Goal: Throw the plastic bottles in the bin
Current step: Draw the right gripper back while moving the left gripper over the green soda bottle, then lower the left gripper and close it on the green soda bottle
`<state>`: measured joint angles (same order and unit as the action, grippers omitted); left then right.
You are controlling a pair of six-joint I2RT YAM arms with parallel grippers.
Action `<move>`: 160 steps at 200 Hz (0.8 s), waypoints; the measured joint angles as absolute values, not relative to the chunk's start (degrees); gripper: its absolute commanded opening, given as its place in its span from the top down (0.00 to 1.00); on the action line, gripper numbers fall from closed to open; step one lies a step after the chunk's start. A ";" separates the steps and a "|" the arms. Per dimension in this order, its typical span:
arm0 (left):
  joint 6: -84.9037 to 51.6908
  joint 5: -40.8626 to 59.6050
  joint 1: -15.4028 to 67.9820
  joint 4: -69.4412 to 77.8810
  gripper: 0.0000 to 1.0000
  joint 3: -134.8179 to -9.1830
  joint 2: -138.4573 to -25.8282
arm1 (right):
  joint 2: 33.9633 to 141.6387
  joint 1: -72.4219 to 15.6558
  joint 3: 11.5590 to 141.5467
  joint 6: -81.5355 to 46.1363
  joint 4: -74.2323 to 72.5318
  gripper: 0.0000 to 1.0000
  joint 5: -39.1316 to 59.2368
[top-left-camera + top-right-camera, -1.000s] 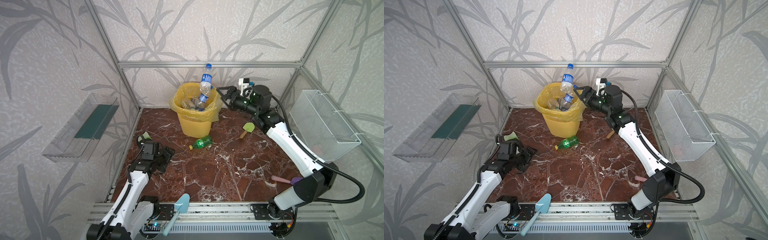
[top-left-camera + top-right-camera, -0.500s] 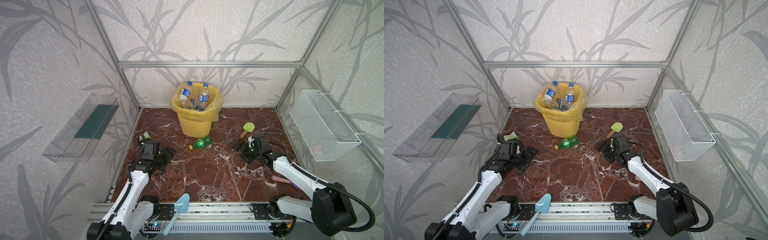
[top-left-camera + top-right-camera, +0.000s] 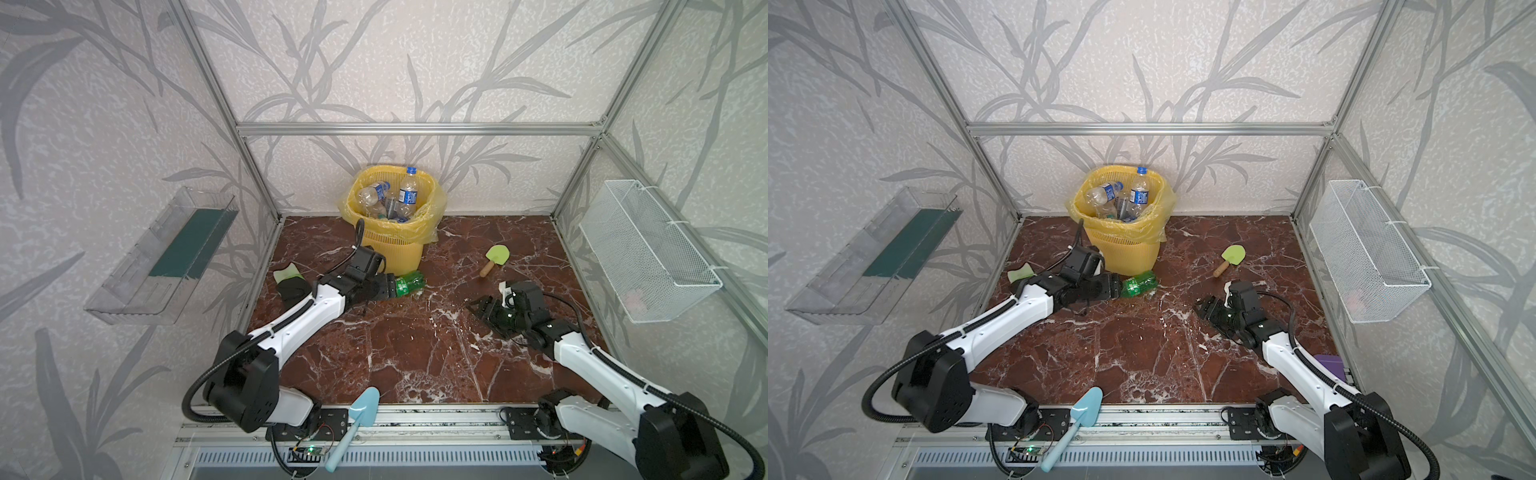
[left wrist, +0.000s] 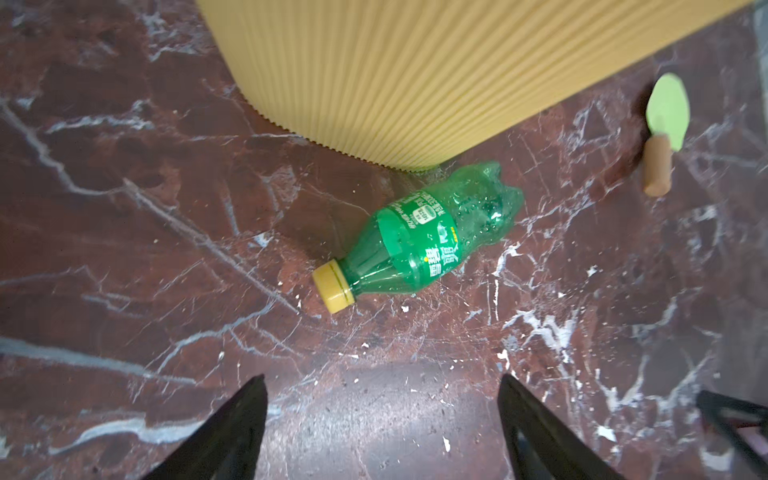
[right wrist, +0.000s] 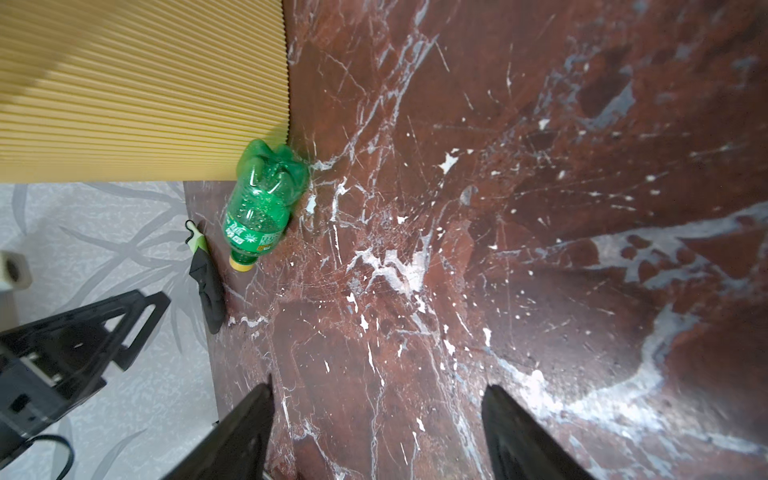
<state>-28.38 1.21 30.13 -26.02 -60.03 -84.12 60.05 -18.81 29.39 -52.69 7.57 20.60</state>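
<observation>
A green plastic bottle [image 3: 410,282] [image 3: 1140,285] with a yellow cap lies on its side on the marble floor, its base against the foot of the yellow bin [image 3: 395,249] [image 3: 1125,249]. Several clear plastic bottles [image 3: 407,193] [image 3: 1139,193] with blue labels stick up inside the bin. My left gripper [image 3: 387,286] [image 4: 382,378] is open, low over the floor, with the bottle's cap [image 4: 332,286] just ahead of its fingertips and nothing between them. Near the right side of the floor, my right gripper [image 3: 478,305] [image 5: 378,382] is open and empty, well apart from the green bottle [image 5: 266,199].
A green paddle [image 3: 494,259] with a wooden handle lies right of the bin. A green-and-black object [image 3: 289,282] lies by the left wall. A light-blue shovel [image 3: 357,415] rests on the front rail. A white wire basket [image 3: 648,253] hangs on the right wall, a clear tray [image 3: 166,253] on the left.
My right arm let a clear bottle fall into the bin and drew back down to the floor at the right. My left arm has reached from the left wall to the green bottle.
</observation>
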 measured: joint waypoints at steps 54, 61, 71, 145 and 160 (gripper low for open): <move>-17.43 -7.11 36.71 -26.79 0.04 -64.38 -91.22 | 57.28 -18.81 27.88 -50.92 6.63 0.22 19.94; -16.43 -8.05 36.77 -26.83 0.04 -64.82 -91.94 | 57.28 -18.81 27.88 -50.85 6.63 0.22 19.94; -15.25 -9.28 36.82 -26.87 0.04 -65.41 -92.99 | 57.28 -18.81 27.88 -50.70 6.61 0.23 19.94; -9.74 -11.42 37.08 -25.98 0.10 -70.41 -101.19 | 56.47 -18.81 27.86 -50.09 6.63 0.24 19.77; -9.21 -11.14 37.08 -25.85 0.12 -71.61 -102.63 | 55.79 -18.81 27.77 -49.87 6.66 0.24 19.55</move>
<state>-9.21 -11.14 37.08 -25.85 -71.61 -102.63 55.79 -18.81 27.77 -49.87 6.66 19.55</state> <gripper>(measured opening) 0.894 0.760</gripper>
